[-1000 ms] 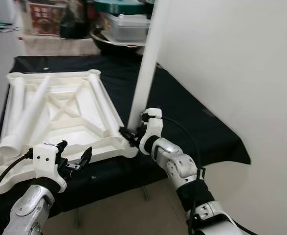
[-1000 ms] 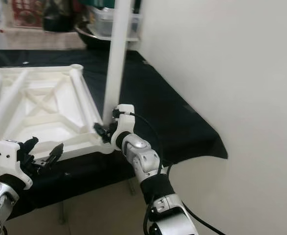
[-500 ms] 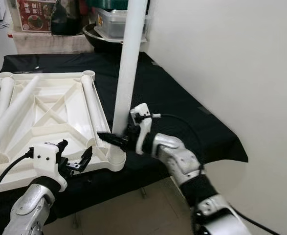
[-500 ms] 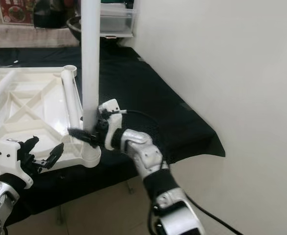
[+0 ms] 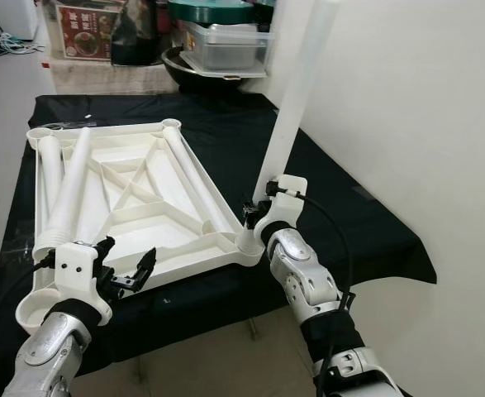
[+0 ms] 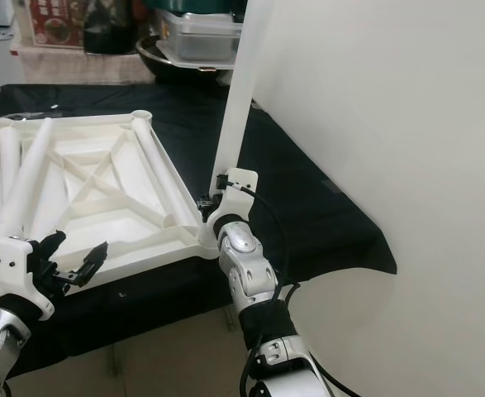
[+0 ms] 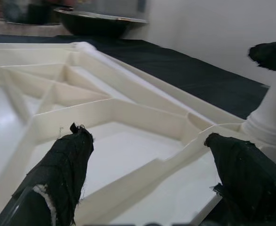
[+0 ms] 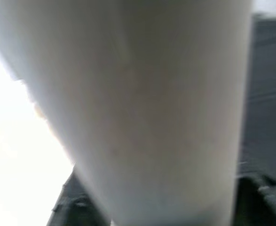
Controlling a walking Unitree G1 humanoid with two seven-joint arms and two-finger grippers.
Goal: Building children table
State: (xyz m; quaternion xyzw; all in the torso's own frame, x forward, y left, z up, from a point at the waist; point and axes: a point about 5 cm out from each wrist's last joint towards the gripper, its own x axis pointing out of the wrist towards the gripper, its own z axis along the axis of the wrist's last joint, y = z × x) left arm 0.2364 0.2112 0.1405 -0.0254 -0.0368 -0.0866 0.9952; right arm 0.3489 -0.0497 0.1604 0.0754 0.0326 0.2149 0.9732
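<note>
- Step in hand, as I judge it: seating a table leg (image 5: 296,99) into the near right corner socket (image 5: 249,242) of the upturned tabletop (image 5: 130,194).
- Right gripper (image 5: 252,213) is low on the leg, just above the socket; its jaws pinch the leg's base. Right wrist view shows the pale tube close up and blurred.
- The leg leans away toward the wall (image 5: 407,99), not plumb. To do this well: bring the top back over the socket until the tube stands square, then press straight down along its axis. Pushing while tilted would likely jam the end or lever the tabletop up off the desk (image 5: 341,215).
- Left gripper (image 5: 129,273) hovers just off the near edge of the tabletop, jaws spread, gripping nothing. Left wrist view has the near rim between the two fingers (image 7: 58,174). Closing on, or bearing down on, that rim would steady the tabletop against the push.
- Tabletop: cream plastic, underside up, ribbed with diagonal braces, round sockets at the corners. It lies on the black-draped desk.
- More loose legs (image 5: 68,186) lie inside it along its left side, same cream tubes, not yet fitted.
- Another corner socket (image 5: 34,308) sits open at near left.
</note>
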